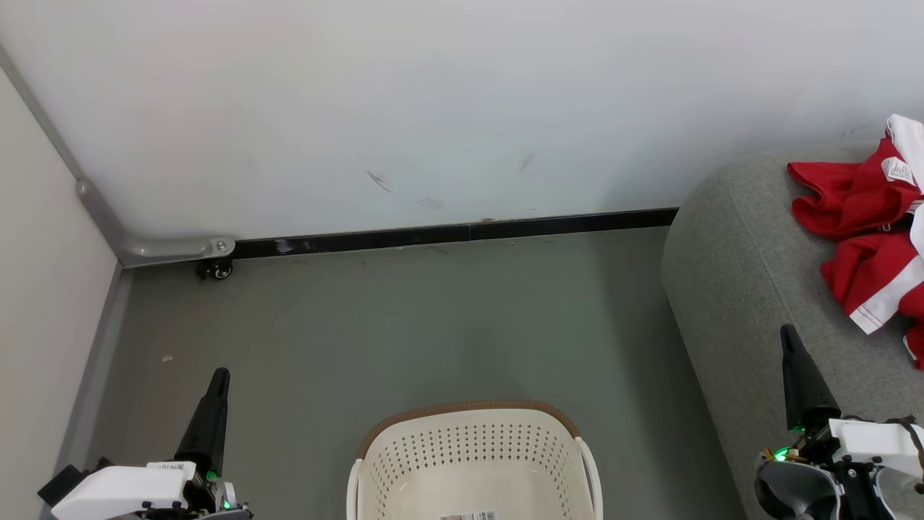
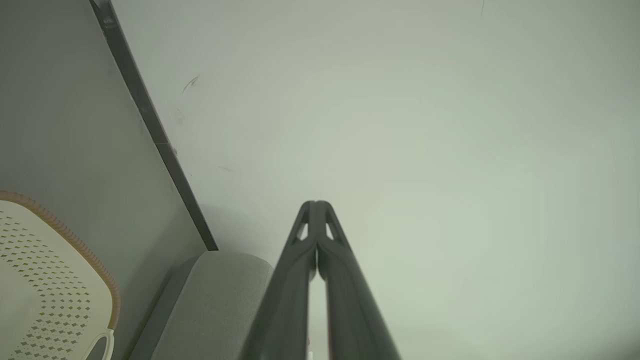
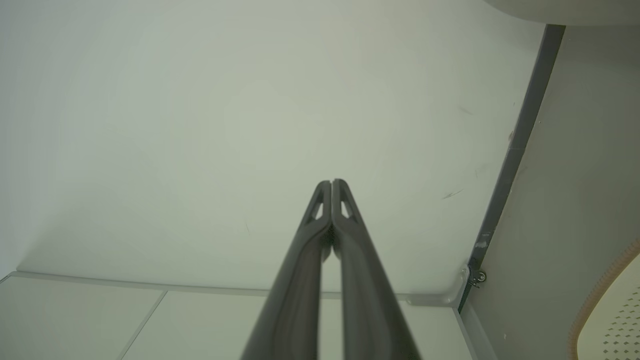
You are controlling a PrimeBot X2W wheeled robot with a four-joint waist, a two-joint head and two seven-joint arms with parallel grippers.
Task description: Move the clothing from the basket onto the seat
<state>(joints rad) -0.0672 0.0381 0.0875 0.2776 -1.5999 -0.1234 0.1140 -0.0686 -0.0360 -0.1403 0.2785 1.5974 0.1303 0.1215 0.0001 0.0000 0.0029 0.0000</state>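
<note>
You can see the clothing lying crumpled on the seat at the right of the head view, well apart from the basket. The basket stands on the floor between your arms. Your left gripper and right gripper each have fingers pressed together, pinching nothing, pointing toward the wall.
</note>
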